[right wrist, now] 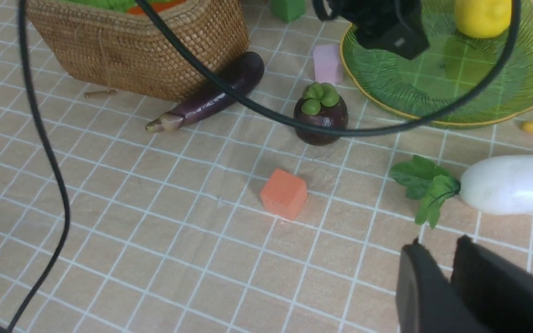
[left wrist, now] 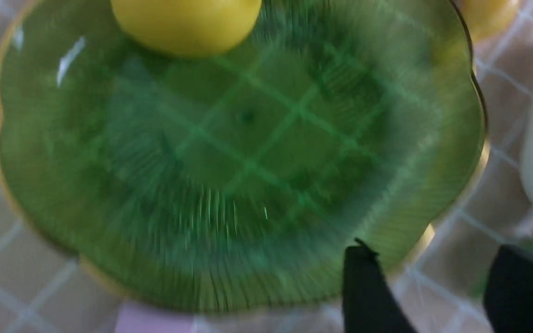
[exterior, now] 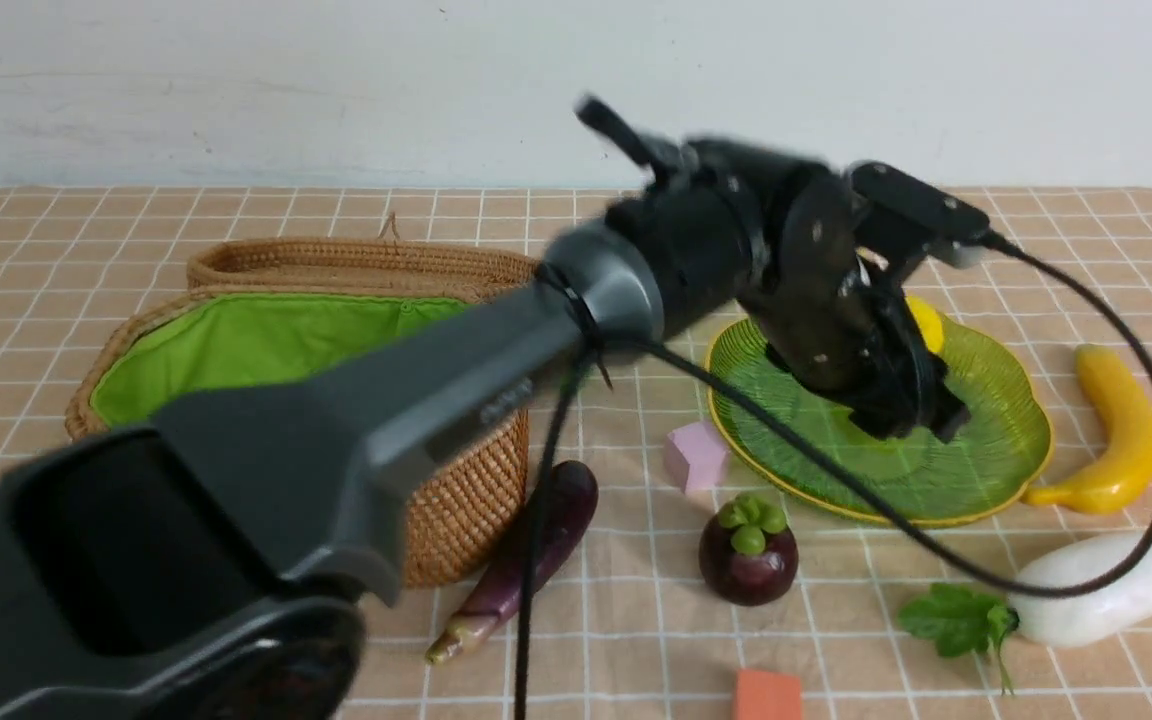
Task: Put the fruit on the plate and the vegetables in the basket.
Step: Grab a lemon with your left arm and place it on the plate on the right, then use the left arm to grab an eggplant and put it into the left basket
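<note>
Left fingers apart, right fingers slightly apart — 1 lemon on 1 plate, 1 mangosteen, 1 banana off.

Staged robot-lab tabletop: checked tablecloth, bare white wall, toy mangosteen, foam cube.

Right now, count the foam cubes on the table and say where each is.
3. Pink cube beside the plate's left rim; orange cube nearest the robot, before the mangosteen; green cube between basket and plate, seen only from the right wrist. The arm may hide others.
</note>
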`<act>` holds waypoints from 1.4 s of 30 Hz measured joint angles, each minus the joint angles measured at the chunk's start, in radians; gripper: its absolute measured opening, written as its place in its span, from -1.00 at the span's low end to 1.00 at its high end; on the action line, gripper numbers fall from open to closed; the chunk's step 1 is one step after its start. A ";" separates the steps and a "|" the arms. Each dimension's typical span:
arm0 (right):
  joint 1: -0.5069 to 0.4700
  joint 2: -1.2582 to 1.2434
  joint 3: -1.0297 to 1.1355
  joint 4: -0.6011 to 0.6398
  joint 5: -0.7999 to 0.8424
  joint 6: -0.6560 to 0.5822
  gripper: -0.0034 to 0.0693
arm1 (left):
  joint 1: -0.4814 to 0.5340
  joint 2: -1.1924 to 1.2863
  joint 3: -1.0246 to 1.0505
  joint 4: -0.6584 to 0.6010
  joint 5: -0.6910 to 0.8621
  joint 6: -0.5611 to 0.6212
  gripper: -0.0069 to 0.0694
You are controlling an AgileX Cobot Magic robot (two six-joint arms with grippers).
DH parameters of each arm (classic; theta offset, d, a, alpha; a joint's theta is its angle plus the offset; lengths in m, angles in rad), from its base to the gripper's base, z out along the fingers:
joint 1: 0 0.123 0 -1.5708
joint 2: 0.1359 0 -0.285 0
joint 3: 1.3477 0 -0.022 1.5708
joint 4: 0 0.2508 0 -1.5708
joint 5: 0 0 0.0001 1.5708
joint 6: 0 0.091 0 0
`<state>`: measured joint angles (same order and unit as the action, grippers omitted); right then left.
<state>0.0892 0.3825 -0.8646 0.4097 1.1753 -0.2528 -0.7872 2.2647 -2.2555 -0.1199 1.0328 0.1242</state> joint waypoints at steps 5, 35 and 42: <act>0.000 0.000 0.000 -0.001 0.002 0.000 -0.57 | 0.000 -0.097 0.013 0.088 0.196 -0.062 -0.81; 0.000 -0.001 0.000 0.026 0.037 0.000 -0.57 | 0.071 0.025 0.340 0.463 0.039 -0.230 0.70; 0.000 -0.001 0.000 0.026 0.039 -0.002 -0.57 | 0.069 0.031 0.340 0.449 0.066 -0.230 0.48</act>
<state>0.0892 0.3815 -0.8646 0.4355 1.2139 -0.2549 -0.7183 2.2959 -1.9150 0.3290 1.0990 -0.1059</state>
